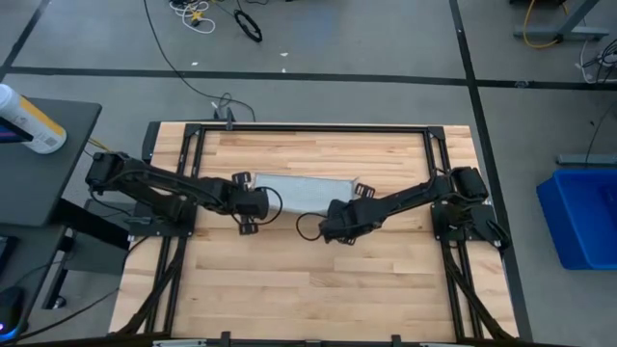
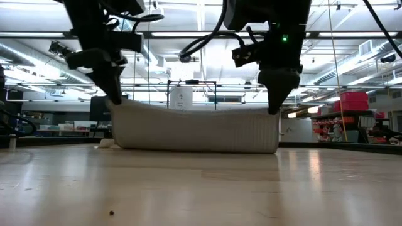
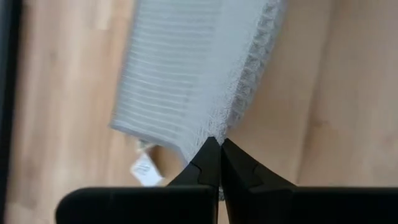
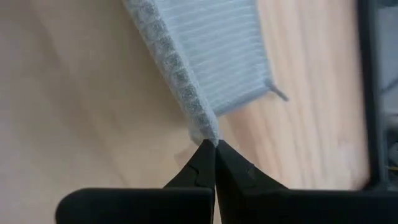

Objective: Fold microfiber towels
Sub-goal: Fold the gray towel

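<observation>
Plainly, the microfiber towel point(image 2: 195, 130) was held up off the wooden table point(image 1: 289, 280) by two corners, its lower edge resting on the wood. One upper corner was pinched in the left gripper point(image 1: 248, 227), whose fingers were seen closed on the cloth in the left wrist view point(image 3: 219, 146). The opposite upper corner was clamped the same way by the right gripper point(image 1: 339, 233), tips pressed together on the fabric point(image 4: 214, 144). Between the two grippers the towel was stretched, sagging slightly at its top edge. A small white tag point(image 3: 143, 168) was seen near the towel's far corner.
</observation>
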